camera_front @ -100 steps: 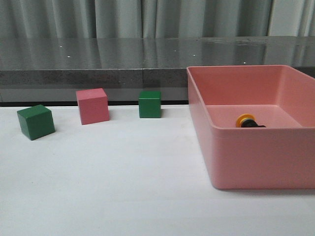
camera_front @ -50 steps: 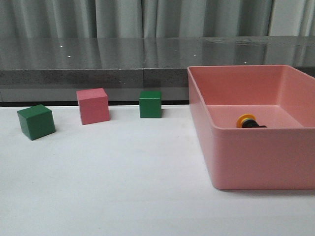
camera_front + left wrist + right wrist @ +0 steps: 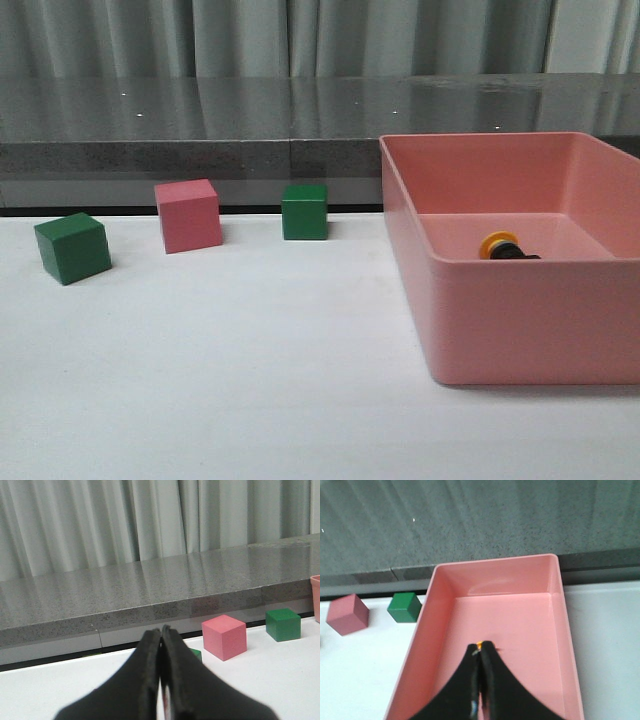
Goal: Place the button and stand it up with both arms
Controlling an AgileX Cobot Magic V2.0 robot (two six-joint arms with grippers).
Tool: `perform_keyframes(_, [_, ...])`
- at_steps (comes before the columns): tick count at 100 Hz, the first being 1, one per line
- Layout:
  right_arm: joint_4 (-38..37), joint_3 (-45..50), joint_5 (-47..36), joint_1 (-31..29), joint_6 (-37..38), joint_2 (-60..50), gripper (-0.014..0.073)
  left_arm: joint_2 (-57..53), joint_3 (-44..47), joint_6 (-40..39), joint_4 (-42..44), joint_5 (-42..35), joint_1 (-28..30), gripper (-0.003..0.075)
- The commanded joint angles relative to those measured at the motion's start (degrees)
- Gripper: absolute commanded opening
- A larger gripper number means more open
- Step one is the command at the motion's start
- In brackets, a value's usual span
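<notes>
The button [image 3: 503,246] lies on its side on the floor of the pink bin [image 3: 520,310]; its yellow cap and a bit of black body show over the near wall. Neither arm shows in the front view. In the right wrist view my right gripper [image 3: 481,646] is shut and empty, high above the bin [image 3: 520,615]; only a yellow sliver of the button [image 3: 479,642] shows past its tips. In the left wrist view my left gripper [image 3: 161,629] is shut and empty above the white table, facing the cubes.
On the table's left half stand a green cube [image 3: 72,247], a pink cube [image 3: 188,215] and a second green cube [image 3: 304,211]. A grey stone ledge [image 3: 200,120] runs along the back. The bin fills the right side.
</notes>
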Motion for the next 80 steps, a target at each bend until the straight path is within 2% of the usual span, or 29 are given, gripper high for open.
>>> perform_keyframes(1, [0.8,-4.5,-5.1,1.0,-4.8,7.3,-0.0062,-1.8,2.6,-0.4,-0.3,-4.4,0.1,-0.002])
perform_keyframes(15, [0.9,-8.5,-3.8,3.2,-4.8,18.4,-0.0048,-1.8,2.6,-0.4,-0.3,-4.4,0.1,-0.002])
perform_keyframes(24, [0.9,-10.6,-2.7,5.0,-4.8,24.2,0.0011,-1.8,2.6,-0.4,-0.3,-4.4,0.1,-0.002])
perform_keyframes(31, [0.9,-11.6,-2.7,6.2,-4.8,27.7,0.0097,-1.8,2.6,-0.4,-0.3,-4.4,0.1,-0.002])
perform_keyframes(48, [0.9,-12.4,-3.5,7.1,-5.3,33.2,0.0413,-1.8,2.6,-0.4,-0.3,-4.4,0.1,-0.002])
perform_keyframes(58, [0.9,-12.4,-4.3,7.1,-6.8,35.6,0.0554,-1.8,2.6,-0.4,-0.3,-4.4,0.1,-0.002])
perform_keyframes(63, [0.9,-12.4,-4.8,7.1,-7.2,37.0,0.0583,-1.8,2.6,-0.4,-0.3,-4.4,0.1,-0.002])
perform_keyframes(80, [0.9,-12.4,-7.5,7.1,-7.8,42.3,0.058,-1.8,2.6,-0.4,-0.3,-4.4,0.1,-0.002])
